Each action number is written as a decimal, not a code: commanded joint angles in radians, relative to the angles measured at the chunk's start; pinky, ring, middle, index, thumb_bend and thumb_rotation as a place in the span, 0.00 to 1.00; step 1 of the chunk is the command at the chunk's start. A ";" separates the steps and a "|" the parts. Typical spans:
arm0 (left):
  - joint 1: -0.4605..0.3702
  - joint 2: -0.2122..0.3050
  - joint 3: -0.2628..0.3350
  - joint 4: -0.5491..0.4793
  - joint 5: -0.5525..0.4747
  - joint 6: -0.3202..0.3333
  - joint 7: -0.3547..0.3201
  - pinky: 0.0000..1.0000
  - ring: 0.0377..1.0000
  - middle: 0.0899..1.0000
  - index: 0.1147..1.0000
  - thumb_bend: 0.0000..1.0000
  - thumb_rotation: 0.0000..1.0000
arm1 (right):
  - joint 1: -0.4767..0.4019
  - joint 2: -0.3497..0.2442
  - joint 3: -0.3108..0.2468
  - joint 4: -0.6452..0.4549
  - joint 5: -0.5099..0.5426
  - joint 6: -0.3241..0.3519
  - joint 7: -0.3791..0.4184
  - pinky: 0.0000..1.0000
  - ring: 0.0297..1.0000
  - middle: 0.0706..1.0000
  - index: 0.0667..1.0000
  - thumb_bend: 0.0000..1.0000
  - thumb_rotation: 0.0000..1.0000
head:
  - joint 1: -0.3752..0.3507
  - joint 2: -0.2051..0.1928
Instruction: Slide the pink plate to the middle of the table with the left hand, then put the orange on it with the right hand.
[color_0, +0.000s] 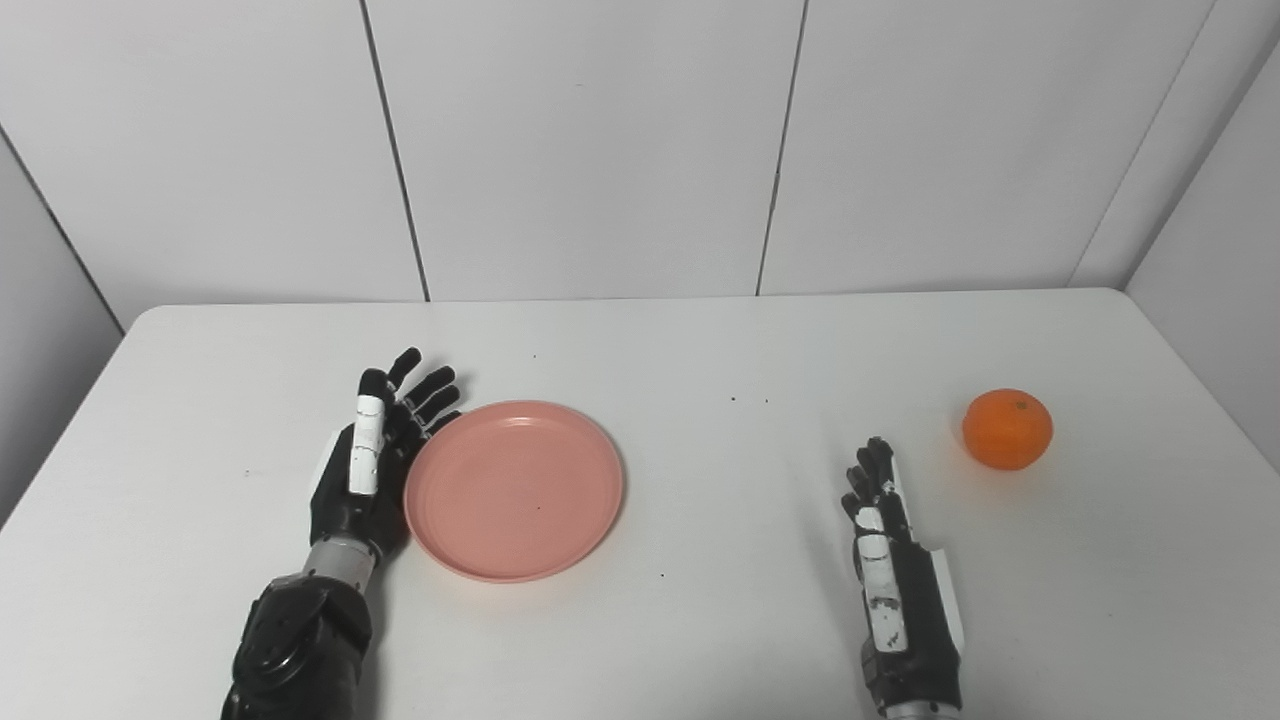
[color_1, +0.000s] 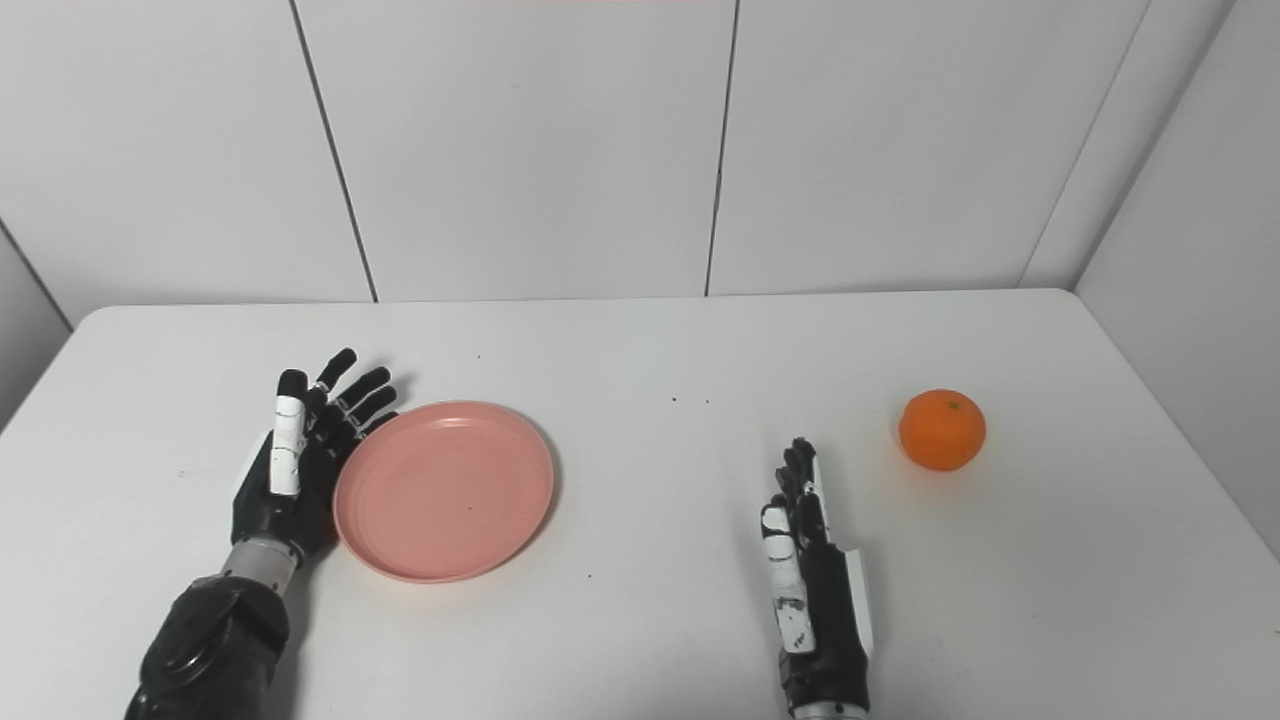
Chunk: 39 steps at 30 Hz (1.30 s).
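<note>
Our left hand (color_0: 368, 470) had its fingers (color_0: 425, 390) spread, its palm against the left rim of the pink plate (color_0: 514, 489). Our right hand (color_0: 895, 580) lay empty, fingers together, with the orange (color_0: 1007, 428) near it on the white surface (color_0: 700, 620).

A white table (color_0: 700, 640) with rounded far corners; a few dark specks near its middle. White panelled wall (color_0: 590, 140) behind its far edge; dark vertical seams.

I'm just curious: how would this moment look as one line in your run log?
left hand open against pink plate's left rim | right hand open, idle | orange on table, not on plate
</note>
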 joint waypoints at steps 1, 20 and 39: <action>0.014 -0.013 -0.016 -0.001 0.001 0.055 0.003 0.83 0.85 0.80 0.89 0.91 0.85 | 0.012 0.025 0.003 0.045 -0.020 -0.070 -0.015 1.00 1.00 1.00 1.00 0.78 0.97 | 0.000 0.001; 0.060 -0.092 -0.044 -0.043 0.025 0.053 0.038 0.81 0.85 0.84 0.91 0.88 0.86 | 0.000 0.035 0.021 0.052 -0.031 -0.058 -0.017 1.00 1.00 1.00 1.00 0.75 0.93 | -0.051 0.005; 0.059 -0.154 -0.067 -0.072 0.030 0.066 0.064 0.82 0.84 0.83 0.89 0.88 0.82 | -0.010 0.045 0.025 0.056 -0.026 -0.062 -0.015 1.00 1.00 1.00 1.00 0.76 0.88 | -0.083 0.008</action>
